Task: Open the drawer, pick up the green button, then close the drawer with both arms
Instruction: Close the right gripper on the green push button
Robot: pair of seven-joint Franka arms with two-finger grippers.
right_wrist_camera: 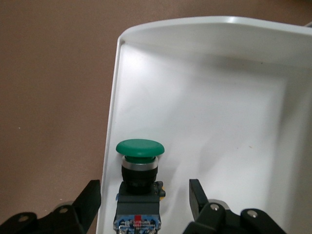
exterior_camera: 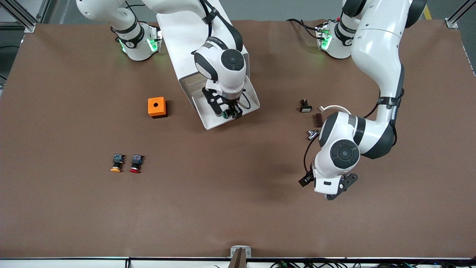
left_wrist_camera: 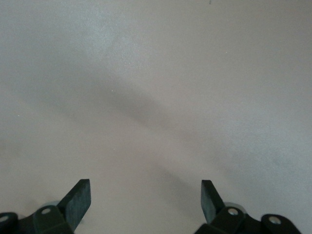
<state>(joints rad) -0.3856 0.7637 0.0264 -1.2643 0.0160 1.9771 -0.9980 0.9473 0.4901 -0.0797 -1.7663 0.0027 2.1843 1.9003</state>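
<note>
The drawer (exterior_camera: 212, 124) is pulled out of the white cabinet (exterior_camera: 178, 37), and its white tray (right_wrist_camera: 117, 97) is open to view. The green-capped button (right_wrist_camera: 140, 148) lies on its side in the tray close to one side wall; its green cap (exterior_camera: 225, 115) just shows under the right hand. My right gripper (exterior_camera: 231, 111) is down in the tray. In the right wrist view the right gripper (right_wrist_camera: 144, 187) is open, its fingers either side of the button's black body with a gap at each. My left gripper (exterior_camera: 334, 191) waits open over bare table (left_wrist_camera: 156, 97), and the left wrist view shows this left gripper (left_wrist_camera: 145, 187) with nothing in it.
An orange box (exterior_camera: 157, 107) stands on the table toward the right arm's end of the drawer. A yellow-capped button (exterior_camera: 116, 163) and a red-capped button (exterior_camera: 136, 164) lie nearer the front camera. Small dark parts (exterior_camera: 305, 106) (exterior_camera: 318, 120) lie beside the left arm's elbow.
</note>
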